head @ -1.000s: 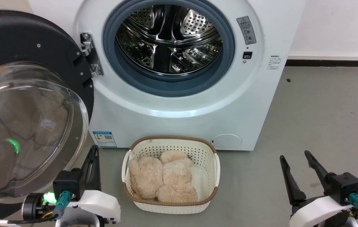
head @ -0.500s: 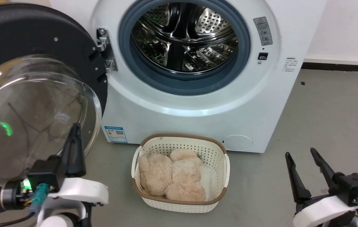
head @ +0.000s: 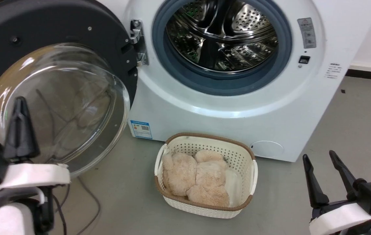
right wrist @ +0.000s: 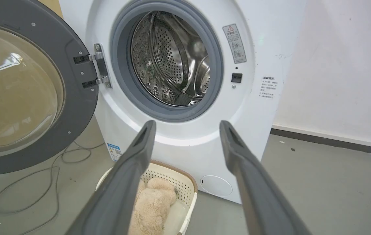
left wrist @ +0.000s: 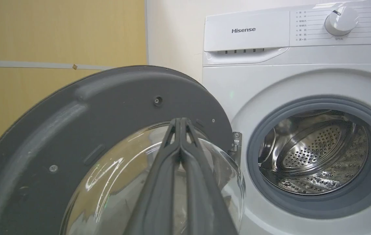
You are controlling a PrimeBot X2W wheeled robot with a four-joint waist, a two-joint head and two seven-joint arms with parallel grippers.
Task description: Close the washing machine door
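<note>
1. Grey floor (head: 335, 124) runs up to a white wall (right wrist: 335, 65). Against that wall stands the washing machine (head: 231, 111). The washing machine door (head: 68, 98) is swung wide open to the machine's left. Its dark inner rim and bulging glass window face the robot.
2. A metal hinge (head: 138, 42) holds the door at the left edge of the round opening.
3. The left gripper (head: 20, 101) has its two fingers pressed together with nothing between them. In the head view it rises in front of the lower left part of the door's glass.
4. In the left wrist view the closed tips lie over the top of the glass bowl, just under the dark rim. Whether they touch the glass cannot be told.
5. The right gripper (head: 318, 155) is spread and empty. It sits low on the right, well apart from the door, with its fingers pointing towards the machine's front.
6. Inside the opening, a grey rubber seal (head: 224, 85) rings the perforated steel drum (head: 224, 36).
7. Low on the machine's white front are a small blue label (head: 140, 129) on the left and a round cap (head: 267, 149) on the right.
8. A cream laundry basket (head: 205, 136) stands on the floor just in front of the machine, between label and cap. A beige plush toy (head: 198, 176) lies in it.
9. A thin cable (head: 90, 202) loops on the floor beneath the open door.
10. A yellow wall (left wrist: 58, 32) shows behind the door in the left wrist view, and a white control dial (left wrist: 341, 20) sits on the machine's top panel.
</note>
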